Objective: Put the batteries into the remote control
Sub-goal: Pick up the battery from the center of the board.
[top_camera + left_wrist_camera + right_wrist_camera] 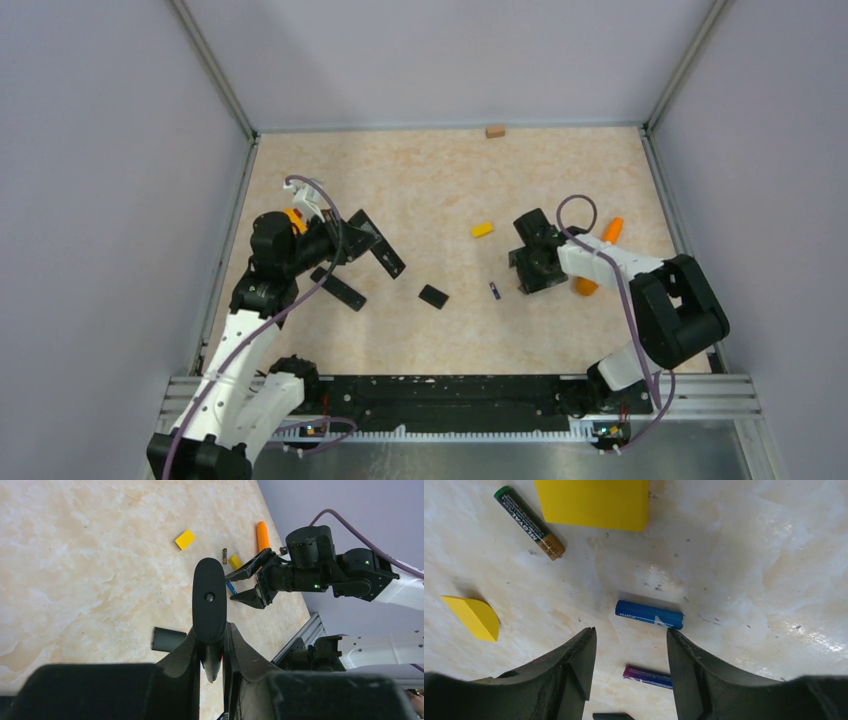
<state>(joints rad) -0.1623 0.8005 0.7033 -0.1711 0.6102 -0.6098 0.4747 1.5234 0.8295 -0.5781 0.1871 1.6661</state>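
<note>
**Batteries loose under the right arm, remote held in the left**

The blue battery (649,615) lies on the pale marbled table (749,555) just ahead of the right end effector (631,652). The purple battery (647,676) lies parallel to it, down between the fingertips. Both point from one finger to the other, so I'd guess the wrist must turn to pinch their sides. They are slim, glossy cylinders that could roll. A green-and-gold battery (529,522) sits farther off beside a yellow block (591,502). The right end effector gapes, empty, and is much the nearer. The left end effector (215,655) clamps the matte black remote control (210,595), well apart.
</note>
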